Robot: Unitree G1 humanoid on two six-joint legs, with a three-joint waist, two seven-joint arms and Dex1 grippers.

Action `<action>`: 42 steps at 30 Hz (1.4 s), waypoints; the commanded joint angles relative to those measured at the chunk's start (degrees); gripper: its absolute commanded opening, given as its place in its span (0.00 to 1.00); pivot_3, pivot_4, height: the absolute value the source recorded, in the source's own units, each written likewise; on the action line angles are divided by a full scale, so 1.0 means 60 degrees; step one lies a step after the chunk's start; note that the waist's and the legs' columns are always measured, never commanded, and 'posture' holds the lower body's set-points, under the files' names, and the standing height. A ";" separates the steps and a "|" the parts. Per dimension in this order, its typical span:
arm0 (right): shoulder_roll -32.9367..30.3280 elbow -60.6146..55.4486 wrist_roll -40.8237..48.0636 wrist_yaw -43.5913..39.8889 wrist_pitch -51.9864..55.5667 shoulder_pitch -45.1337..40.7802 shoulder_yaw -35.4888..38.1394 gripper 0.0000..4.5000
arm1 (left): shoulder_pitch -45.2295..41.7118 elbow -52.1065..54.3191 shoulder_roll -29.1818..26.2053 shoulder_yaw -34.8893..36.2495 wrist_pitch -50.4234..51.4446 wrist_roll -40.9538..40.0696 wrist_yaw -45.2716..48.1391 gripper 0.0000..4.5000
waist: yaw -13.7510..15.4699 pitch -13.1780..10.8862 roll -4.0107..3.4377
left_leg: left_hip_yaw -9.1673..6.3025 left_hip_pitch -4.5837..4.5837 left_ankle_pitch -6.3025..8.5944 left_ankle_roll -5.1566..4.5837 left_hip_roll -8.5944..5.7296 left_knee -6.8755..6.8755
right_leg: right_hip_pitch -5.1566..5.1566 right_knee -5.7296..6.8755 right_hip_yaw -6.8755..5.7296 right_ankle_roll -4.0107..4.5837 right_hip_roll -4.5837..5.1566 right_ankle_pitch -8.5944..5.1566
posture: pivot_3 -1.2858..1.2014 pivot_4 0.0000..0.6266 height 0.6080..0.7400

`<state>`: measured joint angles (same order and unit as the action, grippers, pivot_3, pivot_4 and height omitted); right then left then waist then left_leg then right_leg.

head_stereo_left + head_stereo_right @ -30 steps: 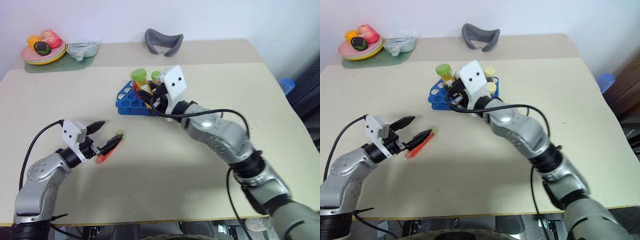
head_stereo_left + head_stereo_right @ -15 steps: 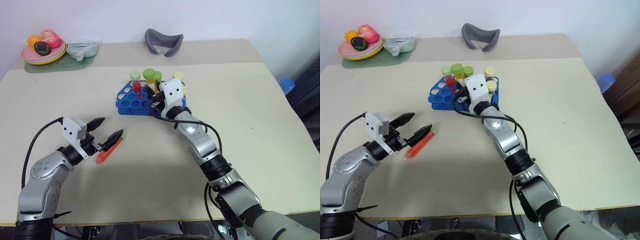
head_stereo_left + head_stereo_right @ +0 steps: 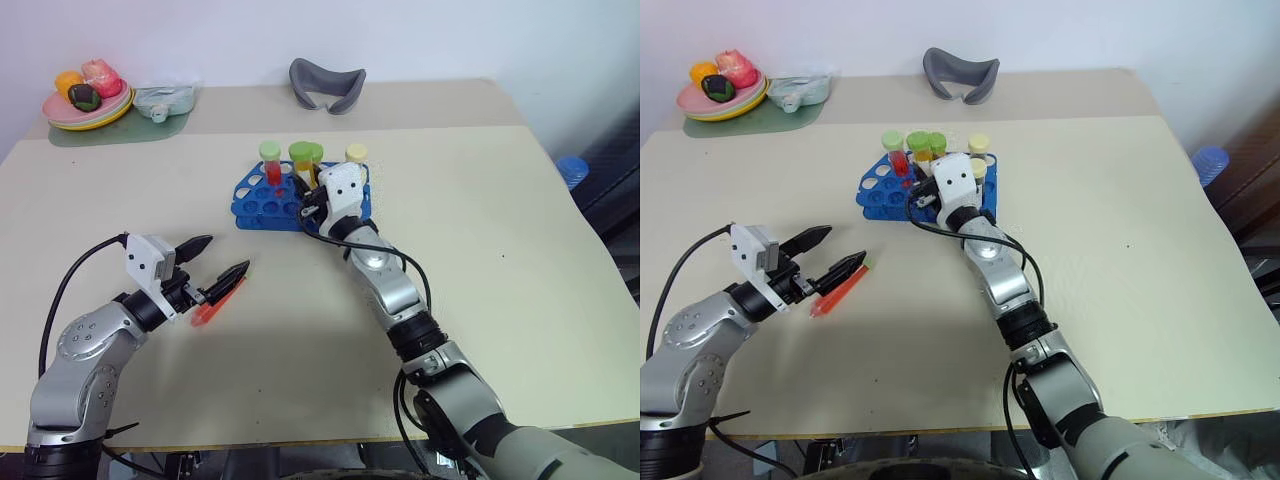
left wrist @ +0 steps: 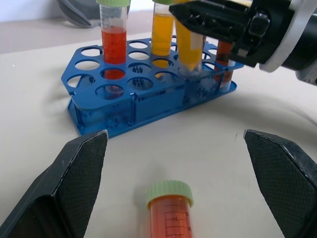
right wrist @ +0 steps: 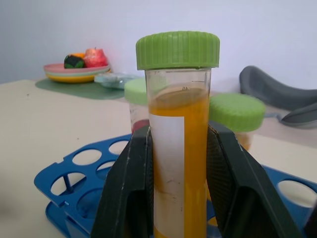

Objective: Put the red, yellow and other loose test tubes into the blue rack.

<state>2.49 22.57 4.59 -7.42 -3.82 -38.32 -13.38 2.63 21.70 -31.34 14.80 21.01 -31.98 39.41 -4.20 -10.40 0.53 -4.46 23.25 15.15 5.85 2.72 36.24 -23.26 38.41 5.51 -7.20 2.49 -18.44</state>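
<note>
Right gripper (image 5: 176, 198) — fingers clamped on either side of a yellow tube (image 5: 179, 163) with green cap, held upright over the blue rack (image 3: 262, 203), its lower end not yet down in a hole as the left wrist view shows it. The rack stands on the beige table (image 3: 520, 260) and carries a red-liquid tube (image 4: 114, 47) with pale green cap, further capped tubes beside it. Left gripper (image 4: 173, 163) — jaws spread wide, nothing between them but the loose red-orange tube (image 4: 169, 210), which lies flat on the table, cap toward the rack, well apart from it. A plate of fruit (image 3: 86, 100) sits at the far corner
</note>
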 commanded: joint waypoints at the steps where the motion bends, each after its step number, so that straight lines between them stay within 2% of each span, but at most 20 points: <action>1: 0.0240 -0.0017 -0.0114 -0.0115 -0.0243 -0.0115 0.0184 0.21 | 0.0096 0.0383 -0.0108 0.0177 -0.0054 -0.0132 0.0052 1.00 | -0.0005 0.0000 0.0000 | 0.0000 0.0000 0.0000 0.0000 0.0000 0.0000 | 0.0000 0.0000 0.0000 0.0000 0.0000 0.0000 | 0.52 0.24 1.00; 8: 0.0419 0.0115 -0.0084 -0.0426 -0.0413 -0.0004 0.0397 0.21 | 0.0158 0.0364 -0.0153 0.0212 -0.0071 -0.0171 0.0136 1.00 | -0.0022 0.0000 0.0000 | -0.0001 -0.0002 -0.0001 0.0002 0.0000 0.0000 | 0.0000 0.0003 0.0000 0.0000 -0.0001 0.0000 | 0.52 0.24 1.00; 16: 0.0543 -0.0969 -0.0142 -0.0700 -0.0457 0.0017 0.0421 1.00 | 0.0058 0.0490 -0.0365 0.0357 0.0378 -0.0414 -0.0114 1.00 | -0.0024 -0.0001 -0.0001 | 0.0000 -0.0002 -0.0002 0.0003 0.0000 0.0000 | 0.0000 0.0005 0.0001 0.0000 0.0000 0.0000 | 0.52 0.24 1.00; 23: 0.0360 -0.3154 0.0299 -0.1264 0.0600 -0.0332 0.0525 1.00 | -0.0256 0.0909 -0.0824 0.0633 0.1281 -0.0655 -0.0708 1.00 | -0.0012 -0.0001 -0.0002 | -0.0003 -0.0003 -0.0002 0.0003 0.0000 0.0000 | -0.0001 0.0009 0.0000 0.0000 0.0000 0.0000 | 0.52 0.24 1.00; 29: -0.1101 -0.5564 0.1620 -0.3095 0.3020 -0.0247 0.0582 1.00 | -0.0541 0.1424 -0.1484 0.0961 0.2744 -0.1023 -0.1381 1.00 | 0.0028 -0.0001 -0.0001 | -0.0005 -0.0002 -0.0001 0.0003 0.0000 0.0000 | 0.0003 0.0006 -0.0001 0.0000 0.0001 0.0000 | 0.52 0.24 1.00; 33: -0.3196 -0.6847 0.2182 -0.4803 0.4068 0.0396 0.0652 1.00 | -0.1257 0.1729 -0.2312 0.1099 0.4701 -0.1474 -0.2119 1.00 | 0.0046 -0.0001 0.0001 | -0.0021 0.0001 -0.0001 0.0002 -0.0005 0.0006 | 0.0017 0.0000 -0.0014 0.0000 0.0004 0.0000 | 0.52 0.24 1.00; 37: -0.4799 -0.7469 0.2645 -0.6040 0.4595 0.1037 0.0816 1.00 | -0.2101 0.2111 -0.3367 0.0489 0.6679 -0.1574 -0.2631 1.00 | 0.0012 -0.0007 -0.0001 | -0.0022 -0.0003 0.0000 0.0000 -0.0006 0.0001 | 0.0022 -0.0011 -0.0014 -0.0001 0.0003 -0.0001 | 0.52 0.24 1.00; 38: -0.5165 -0.7532 0.2741 -0.6303 0.4706 0.1221 0.0913 1.00 | -0.2665 0.2085 -0.3453 0.0265 0.7594 -0.1846 -0.2854 1.00 | 0.0022 -0.0007 -0.0001 | -0.0023 -0.0002 0.0000 0.0000 -0.0004 0.0000 | 0.0018 -0.0008 -0.0012 -0.0001 -0.0005 -0.0001 | 0.52 0.24 1.00; 40: -0.5820 -0.7683 0.2864 -0.6811 0.4763 0.1629 0.1046 1.00 | -0.4502 0.1630 -0.3906 -0.0885 1.0496 -0.2268 -0.2938 1.00 | 0.0061 -0.0009 0.0004 | -0.0027 -0.0004 0.0000 0.0000 -0.0004 0.0002 | 0.0019 -0.0005 -0.0012 -0.0001 -0.0008 -0.0001 | 0.52 0.24 1.00; 42: -0.6094 -0.7835 0.2974 -0.6984 0.4823 0.1827 0.1102 1.00 | -0.5728 0.1330 -0.4179 -0.1735 1.1810 -0.2420 -0.3099 1.00 | 0.0055 -0.0013 0.0018 | -0.0047 0.0003 0.0000 -0.0001 -0.0007 0.0027 | 0.0037 -0.0005 -0.0030 -0.0002 -0.0012 -0.0001 | 0.52 0.24 1.00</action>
<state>-33.26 -21.40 21.03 -48.01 25.24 -27.66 -8.35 -28.39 30.16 -54.12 8.33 84.56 -45.10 21.52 -3.87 -10.48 0.64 -4.73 23.26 15.16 5.82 2.65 36.42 -22.99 38.34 5.34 -7.22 2.44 -18.44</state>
